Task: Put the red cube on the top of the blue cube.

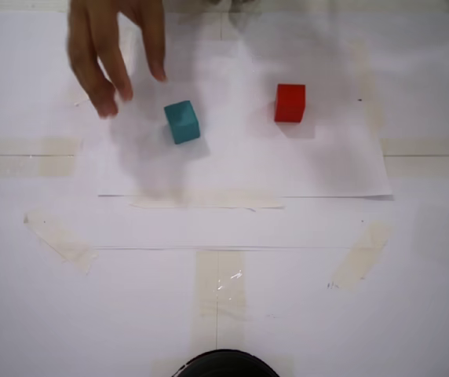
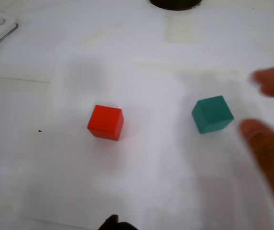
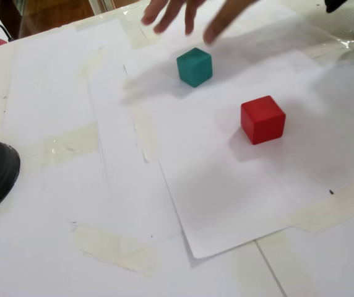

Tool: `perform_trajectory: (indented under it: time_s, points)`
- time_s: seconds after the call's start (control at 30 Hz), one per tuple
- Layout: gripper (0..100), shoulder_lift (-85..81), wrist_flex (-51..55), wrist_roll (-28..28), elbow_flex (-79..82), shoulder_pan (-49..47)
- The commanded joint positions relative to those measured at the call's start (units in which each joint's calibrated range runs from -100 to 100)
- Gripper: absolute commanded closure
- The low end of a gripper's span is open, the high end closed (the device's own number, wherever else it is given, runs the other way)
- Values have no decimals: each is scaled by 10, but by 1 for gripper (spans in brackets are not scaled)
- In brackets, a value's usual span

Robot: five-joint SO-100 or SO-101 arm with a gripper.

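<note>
Pre-grasp: red cube [image 1: 290,103] sat apart from blue cube [image 1: 182,122], a person's hand [image 1: 114,51] beside blue cube. Jaws' state couldn't be told. Next: reach red cube.

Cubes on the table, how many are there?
2. The red cube sits on the white paper. The blue cube sits apart from it, near a person's hand. None looks hidden.

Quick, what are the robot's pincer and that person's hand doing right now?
Pincer: only a dark tip shows in the wrist view; open or closed cannot be told.
Hand: open, fingers spread, holding nothing, beside the teal cube.
</note>
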Motion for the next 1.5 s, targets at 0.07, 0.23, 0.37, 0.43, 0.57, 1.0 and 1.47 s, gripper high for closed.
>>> perform_trajectory:
  time_s: [0.07, 0.23, 0.37, 0.43, 0.57, 1.0, 1.47]
  points:
    - [100, 1, 5, -3, -45, -3]
    - [100, 1, 9, -1, -46, 4]
    - [100, 1, 12, -3, -47, -6]
    - [100, 1, 11, -3, -47, -6]
    - [100, 1, 5, -1, -42, -4]
    - [100, 1, 67, 8, -131, 33]
    - [100, 125, 115, 15, -269, 30]
